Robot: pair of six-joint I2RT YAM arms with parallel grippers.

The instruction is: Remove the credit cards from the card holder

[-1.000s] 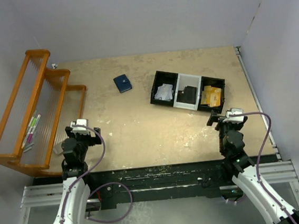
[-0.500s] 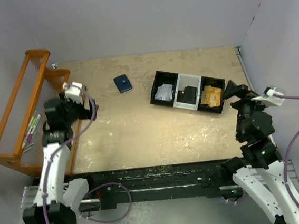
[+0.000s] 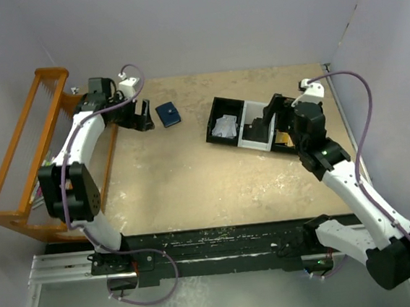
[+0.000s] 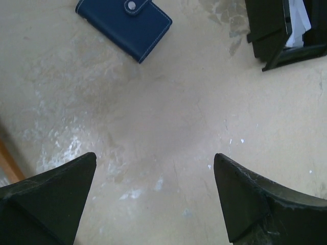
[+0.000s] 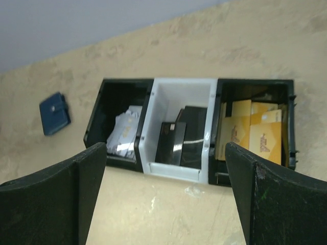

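The card holder is a small navy wallet lying closed on the tan table, a little left of centre. Its snap tab shows in the left wrist view, card holder, and any credit cards inside it are hidden. My left gripper hangs just left of the holder, open and empty, with bare table between its fingertips, left gripper. My right gripper hovers open over the near side of the black three-compartment tray. The right wrist view, right gripper, also catches the card holder far to the left.
The tray holds white cards in its left bin, black cards in the white middle bin, and yellow cards on the right. An orange wooden rack lines the left edge. Grey walls enclose the table.
Both arms rose from near their bases and reached out over the table, the left to beside the card holder, the right to the tray. Both grippers stayed open.
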